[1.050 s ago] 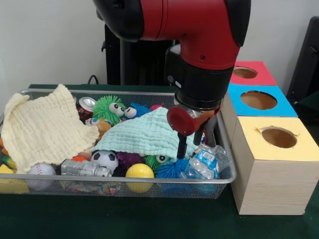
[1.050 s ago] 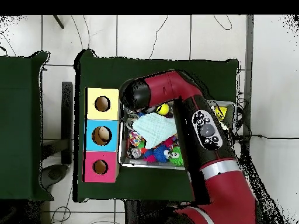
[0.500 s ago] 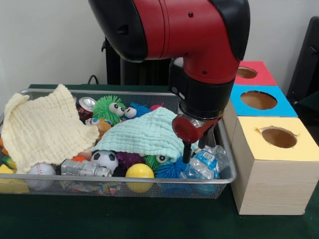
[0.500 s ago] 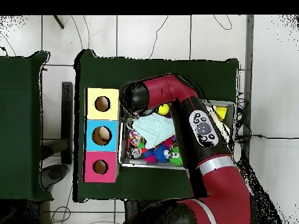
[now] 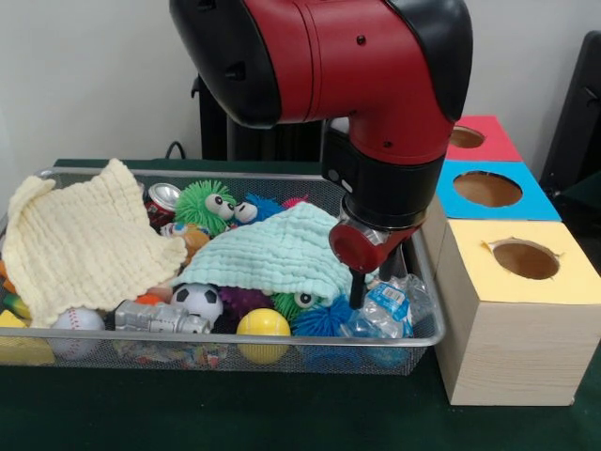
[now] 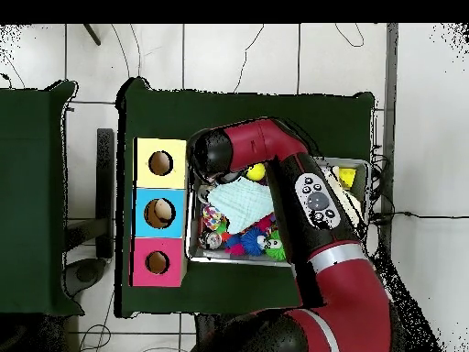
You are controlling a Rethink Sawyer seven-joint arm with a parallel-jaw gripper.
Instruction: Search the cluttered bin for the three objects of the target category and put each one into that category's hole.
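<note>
In the front view my gripper (image 5: 371,282) hangs in the right end of the wire bin (image 5: 235,175). Its dark fingers (image 5: 357,287) stand open just above a crushed plastic bottle (image 5: 385,308) and hold nothing. Right beside them lies a mint cloth (image 5: 272,252), which covers other toys. Three boxes with round holes stand to the right of the bin: yellow (image 5: 526,258), blue (image 5: 488,188) and pink (image 5: 465,138). From overhead the arm (image 6: 275,156) hides the gripper; the mint cloth (image 6: 240,202) and the yellow box (image 6: 161,162) show.
A yellow cloth (image 5: 84,244) drapes over the bin's left end. Also in the bin are a soccer ball (image 5: 197,301), a baseball (image 5: 77,324), a yellow ball (image 5: 263,329), a silver toy (image 5: 160,319), a soda can (image 5: 161,202), and green (image 5: 205,205) and blue (image 5: 258,209) fuzzy toys.
My gripper has shifted a little to the right and down, toward the crushed bottle. The objects in the bin have not moved.
</note>
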